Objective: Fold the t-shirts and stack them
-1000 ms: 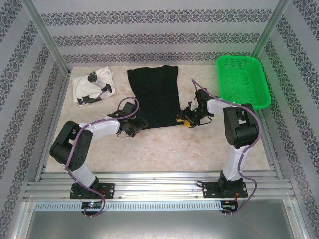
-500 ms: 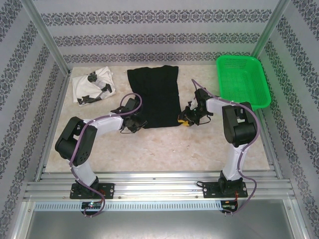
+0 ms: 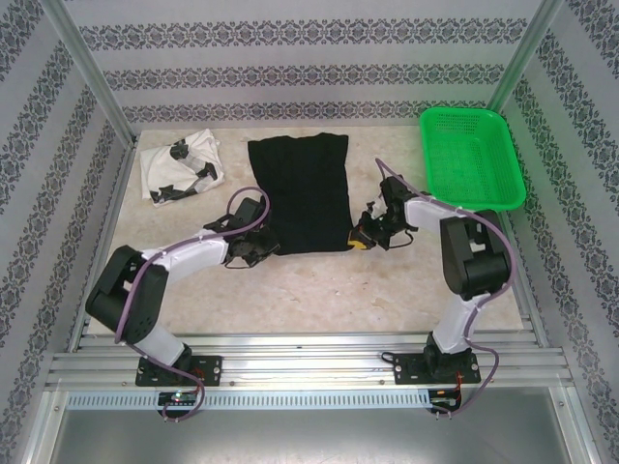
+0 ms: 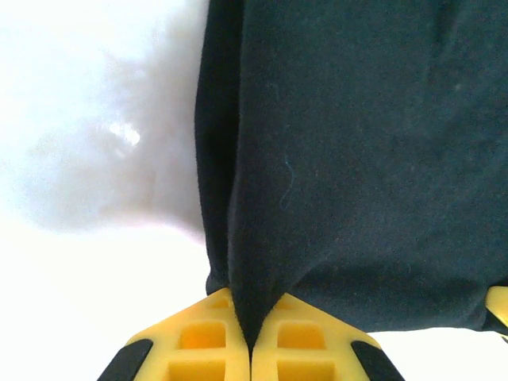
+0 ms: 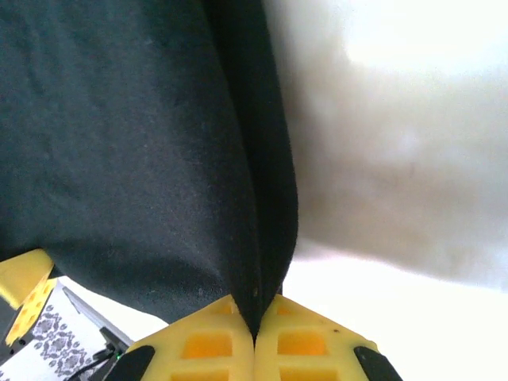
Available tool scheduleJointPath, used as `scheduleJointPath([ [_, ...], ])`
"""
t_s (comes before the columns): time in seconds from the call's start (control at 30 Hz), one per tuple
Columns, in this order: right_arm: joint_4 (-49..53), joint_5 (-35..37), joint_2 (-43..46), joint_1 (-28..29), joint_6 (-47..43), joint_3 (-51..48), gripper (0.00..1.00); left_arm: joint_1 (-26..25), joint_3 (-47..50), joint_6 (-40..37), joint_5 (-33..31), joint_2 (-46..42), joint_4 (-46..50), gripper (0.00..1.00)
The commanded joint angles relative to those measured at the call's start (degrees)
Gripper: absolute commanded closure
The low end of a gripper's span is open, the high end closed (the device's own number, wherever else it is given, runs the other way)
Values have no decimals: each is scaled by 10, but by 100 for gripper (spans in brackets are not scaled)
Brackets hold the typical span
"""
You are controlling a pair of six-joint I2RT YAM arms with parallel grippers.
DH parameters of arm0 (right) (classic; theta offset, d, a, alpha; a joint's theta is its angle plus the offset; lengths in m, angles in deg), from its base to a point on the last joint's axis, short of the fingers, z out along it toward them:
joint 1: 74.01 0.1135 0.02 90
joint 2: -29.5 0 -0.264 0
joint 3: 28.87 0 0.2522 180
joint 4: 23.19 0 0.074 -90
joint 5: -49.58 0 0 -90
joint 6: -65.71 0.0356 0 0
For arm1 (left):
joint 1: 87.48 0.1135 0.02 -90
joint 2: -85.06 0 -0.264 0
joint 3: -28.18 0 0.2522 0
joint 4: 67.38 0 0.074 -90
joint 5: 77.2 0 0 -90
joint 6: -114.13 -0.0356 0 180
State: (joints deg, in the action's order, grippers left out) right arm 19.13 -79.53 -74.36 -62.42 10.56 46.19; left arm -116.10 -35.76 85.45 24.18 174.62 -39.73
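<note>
Hem corners of the black t-shirt (image 3: 302,188) are clamped, left gripper (image 3: 261,244) and right gripper (image 3: 359,234) taking one each; its length runs away from them.

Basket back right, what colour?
The basket is bright green, clearest in the top external view.

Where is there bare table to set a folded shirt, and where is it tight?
Widest bare patch: the table between the black t-shirt and the arm bases. A narrower strip runs between it and the white t-shirt. Crowded: its near corners, pinched by the left gripper and right gripper, and the gap toward the green basket.
</note>
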Motion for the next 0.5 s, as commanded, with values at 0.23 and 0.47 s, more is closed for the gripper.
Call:
scheduleJointPath([
  [0.23,67,-5,141,40,61,-100,100,-67,90,43,-44,-142,92,100],
  [0.47,110,3,274,64,136,-171,100,-133,134,101,-56,-249,157,100],
])
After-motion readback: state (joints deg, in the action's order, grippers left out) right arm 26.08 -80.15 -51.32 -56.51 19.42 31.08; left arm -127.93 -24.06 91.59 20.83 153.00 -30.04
